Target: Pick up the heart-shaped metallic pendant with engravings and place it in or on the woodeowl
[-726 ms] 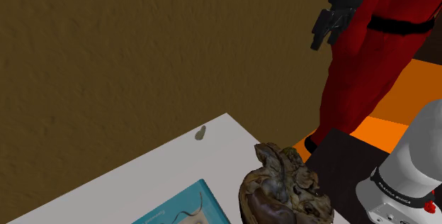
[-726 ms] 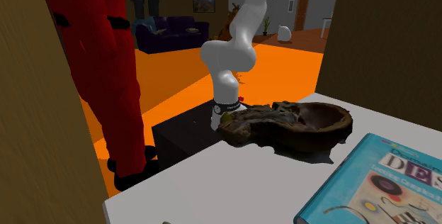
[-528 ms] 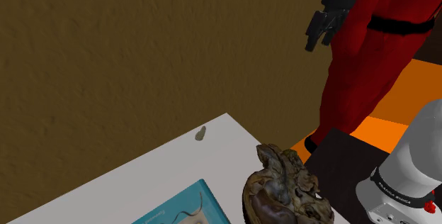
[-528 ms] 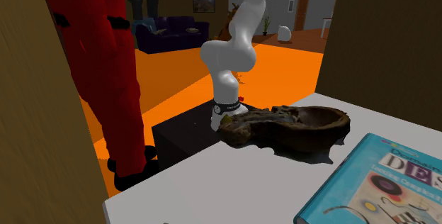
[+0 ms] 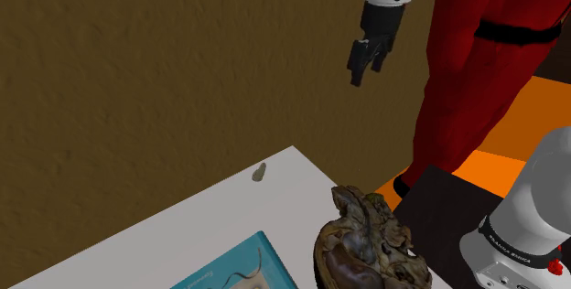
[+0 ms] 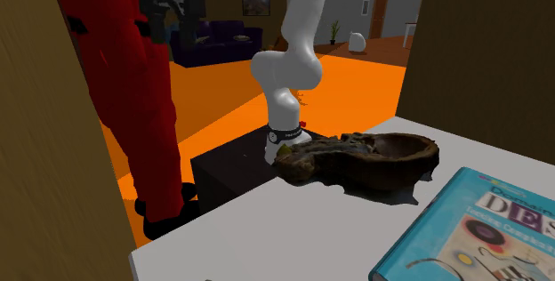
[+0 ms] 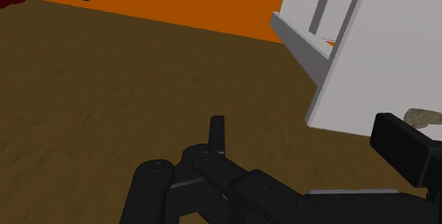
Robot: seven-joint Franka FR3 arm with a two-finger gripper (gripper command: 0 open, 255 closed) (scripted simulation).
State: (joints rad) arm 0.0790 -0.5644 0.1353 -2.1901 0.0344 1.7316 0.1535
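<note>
Just tiny dull grey pendant (image 5: pixel 260 172).

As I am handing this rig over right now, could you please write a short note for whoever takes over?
Gripper: open, empty, hanging high above table level in front of the brown wall.
Pendant: small greyish piece lying on the white table near its far edge, not grasped.
Wooden bowl: on the table beside the stand.
Done: nothing yet.
Left: descend to the pendant, grasp it, carry it to the bowl, release.
</note>
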